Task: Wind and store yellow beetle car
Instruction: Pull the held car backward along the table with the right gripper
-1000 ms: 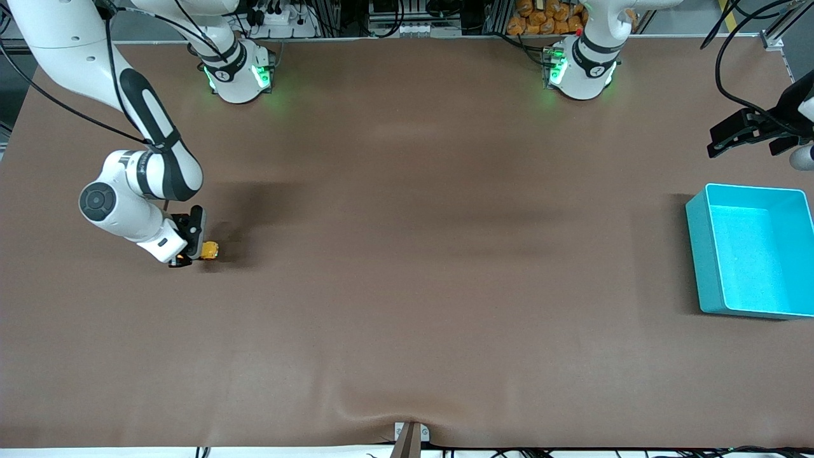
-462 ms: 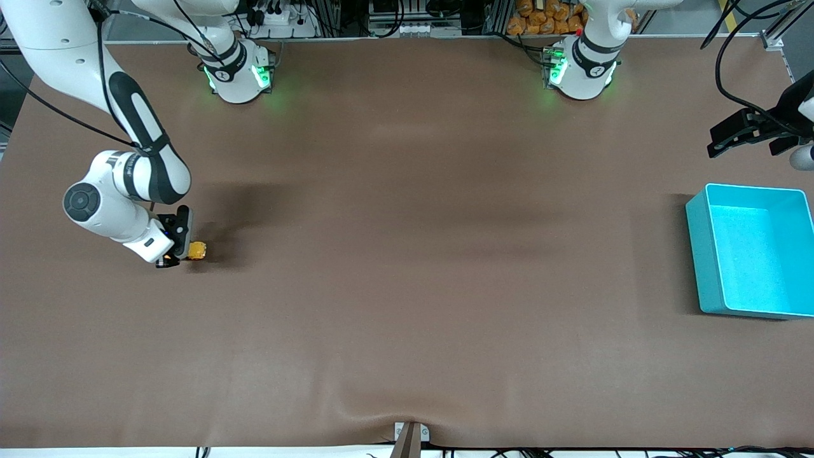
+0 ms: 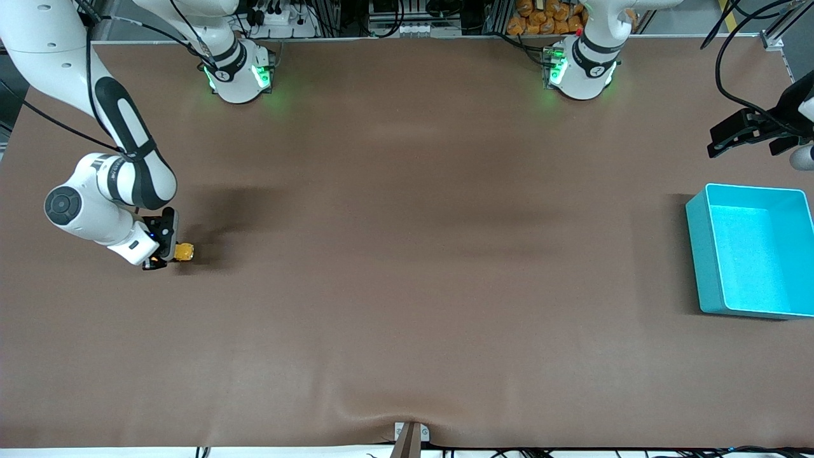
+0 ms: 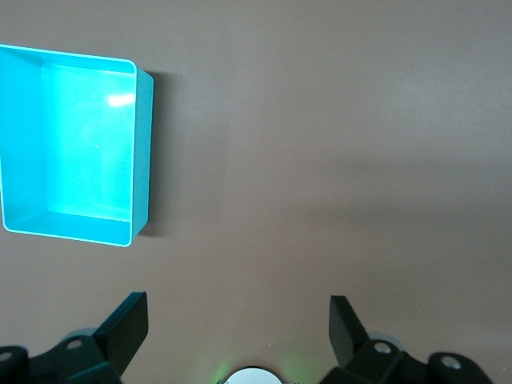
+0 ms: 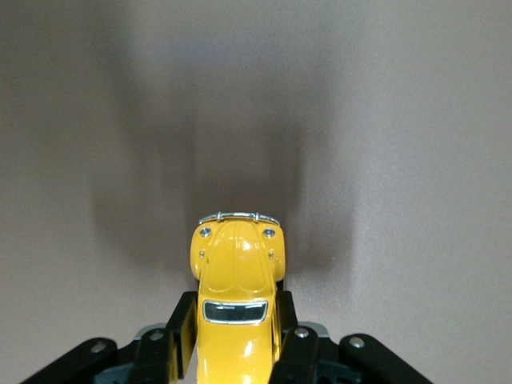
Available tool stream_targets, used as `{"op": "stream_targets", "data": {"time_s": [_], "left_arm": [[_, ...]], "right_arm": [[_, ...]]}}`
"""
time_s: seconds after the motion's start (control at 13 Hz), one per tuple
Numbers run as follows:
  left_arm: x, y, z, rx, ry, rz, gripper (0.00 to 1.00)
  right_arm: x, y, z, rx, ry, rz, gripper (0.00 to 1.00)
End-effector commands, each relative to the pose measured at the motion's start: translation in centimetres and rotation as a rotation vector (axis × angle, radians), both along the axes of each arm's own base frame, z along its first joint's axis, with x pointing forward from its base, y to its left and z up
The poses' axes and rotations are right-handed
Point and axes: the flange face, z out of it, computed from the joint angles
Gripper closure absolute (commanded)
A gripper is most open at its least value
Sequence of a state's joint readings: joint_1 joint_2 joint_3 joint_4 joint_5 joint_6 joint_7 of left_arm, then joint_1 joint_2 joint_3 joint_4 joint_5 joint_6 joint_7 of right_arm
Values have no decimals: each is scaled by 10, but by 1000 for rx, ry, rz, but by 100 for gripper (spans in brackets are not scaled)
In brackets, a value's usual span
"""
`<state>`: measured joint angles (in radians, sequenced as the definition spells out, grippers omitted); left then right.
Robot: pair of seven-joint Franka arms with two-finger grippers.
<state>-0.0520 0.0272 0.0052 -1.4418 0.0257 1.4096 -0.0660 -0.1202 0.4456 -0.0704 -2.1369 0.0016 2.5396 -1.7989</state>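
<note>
1. Yellow beetle car [image 3: 184, 252] sits on the brown table [image 3: 407, 305], at the right arm's end, well apart from the turquoise bin [image 3: 695, 254]. Compared with a second ago, the car has moved further away from the bin, toward the table edge on the right arm's side, and it stays low on the surface.

2. The right gripper [image 3: 166, 252] clenches the car by its sides. In the right wrist view the black fingers [image 5: 180, 332] press on both flanks of the car [image 5: 237, 300], and the nose with the chrome bumper points out ahead of them.

3. My judgement: dragging the car backward along the table while its wheels touch is the winding step of a pull-back toy. The pull looks well under way, but whether the spring is fully wound I cannot tell.

4. Storing is not yet done. The bin is empty, and it stands at the left arm's end of the table.

5. The left gripper [image 3: 741, 132] waits in the air just beside the bin, toward the robot bases from it. In the left wrist view, the left gripper [image 4: 238, 324] has its fingers spread wide and holds nothing, with the bin [image 4: 142, 152] below.
</note>
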Motion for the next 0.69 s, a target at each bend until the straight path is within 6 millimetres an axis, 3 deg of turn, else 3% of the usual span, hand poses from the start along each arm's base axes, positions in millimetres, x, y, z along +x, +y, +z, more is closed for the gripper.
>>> {"op": "stream_targets", "data": {"time_s": [0.0,0.62], "left_arm": [[-5,0,4,-8,-4,21,0],[-4,0,3,-8,-3,21,0]], "right_arm": [[0,-21,-29,0,18,-8,100],[-11,-70,-40,8,31,-1,100]]}}
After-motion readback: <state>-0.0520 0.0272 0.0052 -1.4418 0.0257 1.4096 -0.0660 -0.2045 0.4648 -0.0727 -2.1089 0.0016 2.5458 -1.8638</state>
